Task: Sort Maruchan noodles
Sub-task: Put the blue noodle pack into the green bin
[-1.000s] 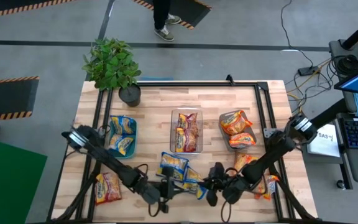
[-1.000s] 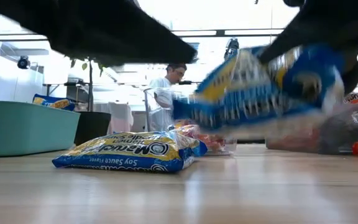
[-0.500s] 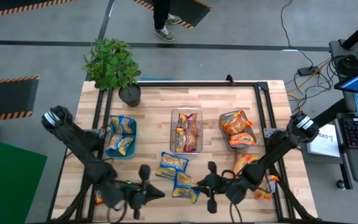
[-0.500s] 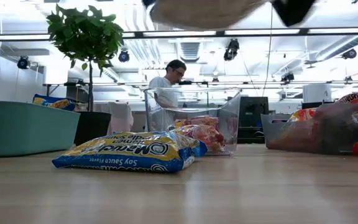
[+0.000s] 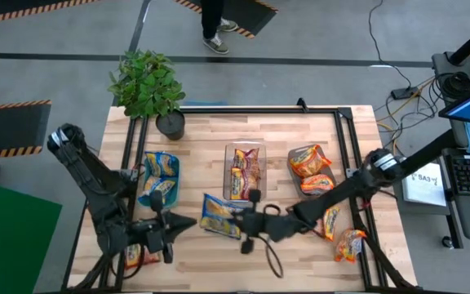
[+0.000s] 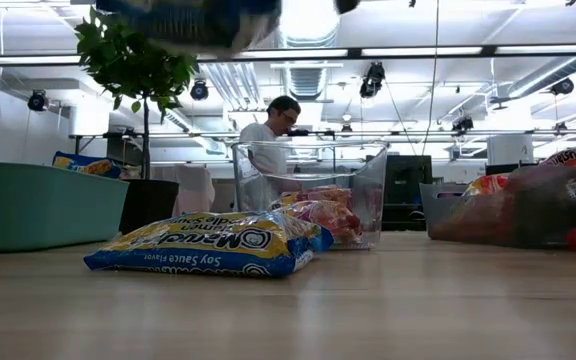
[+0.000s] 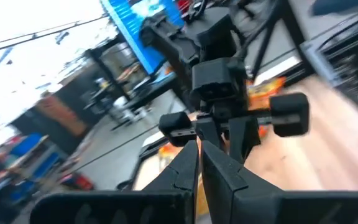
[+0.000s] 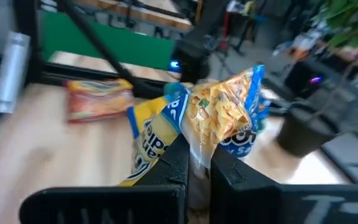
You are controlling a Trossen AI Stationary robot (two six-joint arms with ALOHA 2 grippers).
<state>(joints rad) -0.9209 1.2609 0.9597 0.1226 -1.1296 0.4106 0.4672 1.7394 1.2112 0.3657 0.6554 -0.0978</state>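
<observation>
A blue-edged packet (image 8: pixel 219 118) hangs pinched in the right gripper (image 8: pixel 194 163), whose fingers are closed tight on its edge; from above it is held over the table's middle front (image 5: pixel 219 217), below the clear bin (image 5: pixel 244 149). A second blue packet (image 6: pixel 208 243) lies on the wood in front of that bin. More blue ones sit in the teal bin (image 5: pixel 175 173) at left, pink ones in the clear bin, orange ones in the grey bin (image 5: pixel 333 175) at right. Loose orange packets (image 5: pixel 348 243) lie by the right arm, and a pink one (image 5: pixel 137 255) lies at the left front under the left arm. The left gripper (image 7: pixel 199 163) is closed on nothing, above the table's left front. A plant (image 5: pixel 144 82) stands at the far left corner. A person (image 6: pixel 267 150) stands in the room beyond.
</observation>
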